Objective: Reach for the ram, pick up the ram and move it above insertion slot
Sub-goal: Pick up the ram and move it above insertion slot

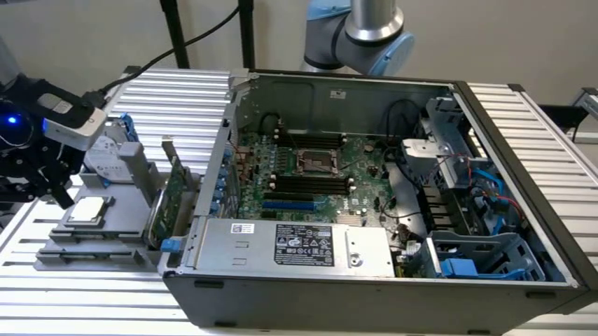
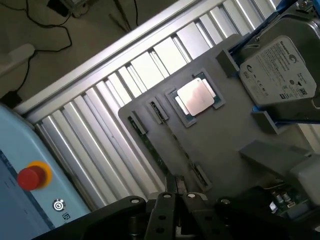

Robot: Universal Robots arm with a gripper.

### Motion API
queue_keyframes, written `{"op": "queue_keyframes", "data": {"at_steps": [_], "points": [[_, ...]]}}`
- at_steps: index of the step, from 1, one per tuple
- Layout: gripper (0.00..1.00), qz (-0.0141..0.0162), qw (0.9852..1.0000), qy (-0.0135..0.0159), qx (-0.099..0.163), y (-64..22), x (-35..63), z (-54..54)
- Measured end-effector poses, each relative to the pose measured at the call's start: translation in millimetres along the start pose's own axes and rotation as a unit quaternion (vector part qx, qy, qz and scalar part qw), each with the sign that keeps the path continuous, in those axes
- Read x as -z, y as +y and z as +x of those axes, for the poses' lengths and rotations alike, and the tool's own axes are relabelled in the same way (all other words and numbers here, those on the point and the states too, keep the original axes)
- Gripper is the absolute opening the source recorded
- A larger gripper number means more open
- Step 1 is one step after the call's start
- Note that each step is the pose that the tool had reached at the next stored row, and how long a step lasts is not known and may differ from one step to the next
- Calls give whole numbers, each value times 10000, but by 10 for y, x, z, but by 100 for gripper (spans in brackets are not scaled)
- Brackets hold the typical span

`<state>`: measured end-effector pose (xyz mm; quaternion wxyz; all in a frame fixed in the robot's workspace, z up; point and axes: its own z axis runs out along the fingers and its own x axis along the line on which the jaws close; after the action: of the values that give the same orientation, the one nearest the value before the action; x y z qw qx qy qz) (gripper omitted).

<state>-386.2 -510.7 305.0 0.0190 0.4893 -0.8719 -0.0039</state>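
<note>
Exterior view: a raised camera looks obliquely down over the open computer case [image 1: 374,294] and the slatted surface [image 1: 187,91] from middle distance. Wrist view: close, facing steeply down past the gripper [image 2: 176,189] onto the grey fixture plate [image 2: 225,135]. Shared region: that plate with its processor [image 2: 196,96] and hard drive [image 2: 277,70], at the exterior view's left.

Ribbed silver metal counter [image 2: 145,65] with a brushed, softly reflective finish. On it sits a flat grey plastic tray [image 2: 235,130], smooth and matt. A square processor chip [image 2: 196,96] has a satin metal lid. A hard drive [image 2: 277,70] bears a white paper label. The open computer case [image 1: 374,301] is dark matt metal. The hand [image 2: 177,200] is matt black.
</note>
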Motion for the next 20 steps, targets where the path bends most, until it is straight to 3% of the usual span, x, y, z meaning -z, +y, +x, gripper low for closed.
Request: {"op": "queue_keyframes", "data": {"at_steps": [5,10,15,20], "points": [[11,13,9990,11,452,0,-14,0],[11,27,9959,23,902,-1,-26,-1],[11,40,9908,34,1354,-1,-30,-1],[11,53,9835,45,1808,-1,-32,-1]]}}
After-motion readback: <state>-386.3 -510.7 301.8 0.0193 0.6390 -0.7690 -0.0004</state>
